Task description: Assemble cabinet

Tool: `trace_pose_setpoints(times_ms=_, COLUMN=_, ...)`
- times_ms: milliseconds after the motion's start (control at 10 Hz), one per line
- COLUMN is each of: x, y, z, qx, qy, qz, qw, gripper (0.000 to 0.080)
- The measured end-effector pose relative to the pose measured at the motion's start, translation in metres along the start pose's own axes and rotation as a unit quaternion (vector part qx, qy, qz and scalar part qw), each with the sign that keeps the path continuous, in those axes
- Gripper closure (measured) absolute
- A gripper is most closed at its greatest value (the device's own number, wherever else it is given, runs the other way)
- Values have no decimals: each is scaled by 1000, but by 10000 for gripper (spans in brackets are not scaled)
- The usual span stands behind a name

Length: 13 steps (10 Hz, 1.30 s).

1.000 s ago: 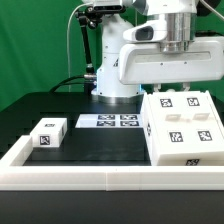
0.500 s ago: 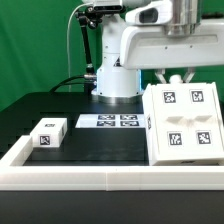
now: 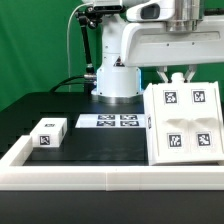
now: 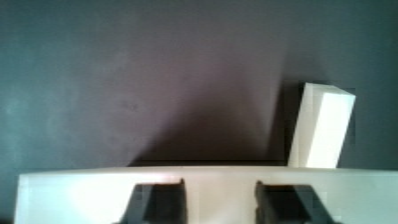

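The big white cabinet shell (image 3: 185,125) stands tilted on the exterior view's right, its tagged face turned toward the camera. My gripper (image 3: 178,79) is at the shell's upper edge, shut on it. In the wrist view the two dark fingers (image 4: 160,200) straddle the shell's white edge (image 4: 71,195), with my gripper (image 4: 217,202) closed on it. A small white drawer block (image 3: 48,133) with a tag lies apart on the exterior view's left.
The marker board (image 3: 112,121) lies flat on the black table between the block and the shell. A low white rim (image 3: 70,178) frames the table's front and left. The arm's white base (image 3: 118,75) stands behind. A narrow white slab (image 4: 320,125) shows in the wrist view.
The arm has risen and the shell's far edge has come up with it, so the shell stands steeper. Over the last half second almost nothing moved.
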State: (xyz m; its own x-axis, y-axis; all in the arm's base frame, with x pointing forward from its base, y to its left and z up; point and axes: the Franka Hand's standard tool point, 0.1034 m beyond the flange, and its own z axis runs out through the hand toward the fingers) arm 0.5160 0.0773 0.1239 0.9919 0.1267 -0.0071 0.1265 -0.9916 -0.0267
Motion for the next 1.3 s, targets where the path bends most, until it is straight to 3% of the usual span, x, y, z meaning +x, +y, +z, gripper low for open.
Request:
trace_pose_setpoints(times_ms=400, x=19, y=1, z=-13, qx=1, qy=-6, qz=-1, qw=1000, gripper=627)
trace_pose_setpoints(times_ms=800, x=20, y=1, z=-12, qx=1, qy=-6, qz=-2, qw=1000, gripper=655)
trace_pose_setpoints(times_ms=1000, x=20, y=1, z=-12, qx=1, qy=-6, qz=-2, qw=1000, gripper=314)
trace_pose_setpoints(times_ms=1100, x=20, y=1, z=-12, qx=1, qy=-6, qz=-2, qw=1000, gripper=314)
trace_pose_setpoints(times_ms=1200, x=20, y=1, z=-12, qx=1, qy=-6, qz=-2, qw=1000, gripper=114)
trace_pose_setpoints(times_ms=1300, x=20, y=1, z=-12, qx=1, qy=-6, qz=-2, qw=1000, gripper=114)
